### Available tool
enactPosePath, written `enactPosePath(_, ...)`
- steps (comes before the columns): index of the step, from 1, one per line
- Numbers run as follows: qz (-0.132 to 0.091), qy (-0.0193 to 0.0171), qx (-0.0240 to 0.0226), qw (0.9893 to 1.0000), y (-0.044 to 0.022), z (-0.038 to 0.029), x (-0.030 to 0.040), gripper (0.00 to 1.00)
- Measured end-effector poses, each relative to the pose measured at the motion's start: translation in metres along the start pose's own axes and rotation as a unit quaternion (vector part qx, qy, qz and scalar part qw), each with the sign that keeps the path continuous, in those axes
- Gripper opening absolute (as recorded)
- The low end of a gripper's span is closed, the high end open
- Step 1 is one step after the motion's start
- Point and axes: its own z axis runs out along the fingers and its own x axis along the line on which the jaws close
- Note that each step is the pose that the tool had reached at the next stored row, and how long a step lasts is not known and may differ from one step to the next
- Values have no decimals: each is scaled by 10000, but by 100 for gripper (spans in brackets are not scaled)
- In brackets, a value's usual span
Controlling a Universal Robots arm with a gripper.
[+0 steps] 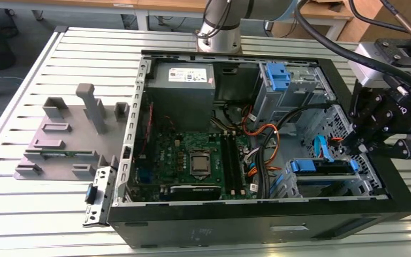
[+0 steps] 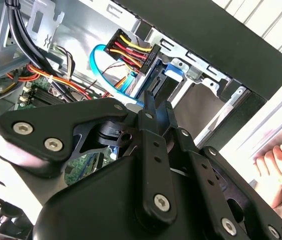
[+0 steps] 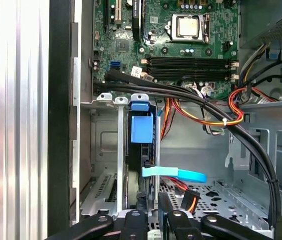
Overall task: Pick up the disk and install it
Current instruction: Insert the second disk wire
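Where the grey stand rests: on the slatted surface at the exterior view's left, well apart from the work; it has no part in this step.
Computer case: lies open on the surface, motherboard facing up, power-supply box at the far wall.
Cables: an orange-and-black bundle and a flat blue cable cross the space beside the drive cage. Keep both clear of the tool's path.
Drive cage: sits at the near corner of the case on the exterior view's right.
Disk: stands on edge between the cage rails, blue carrier tab showing; in the exterior view the carrier reads as level with the cage opening. By this, the disk appears inserted; full latching cannot be confirmed.
Tool: hangs at the cage, over the case's right wall. In both wrist views the tool has its fingers drawn together with nothing seen between them, in line with the disk's edge.
Seating practice: apply any push straight along the rails, centred on the carrier edge; a skewed load is likely to jam the frame.
Hazard: a person's hand rests just outside the case wall; keep motion slow and inside the cage line.
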Motion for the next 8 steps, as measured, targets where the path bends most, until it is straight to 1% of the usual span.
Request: enactPosePath(8,0,-2,0,10000,-88,16,-18,24)
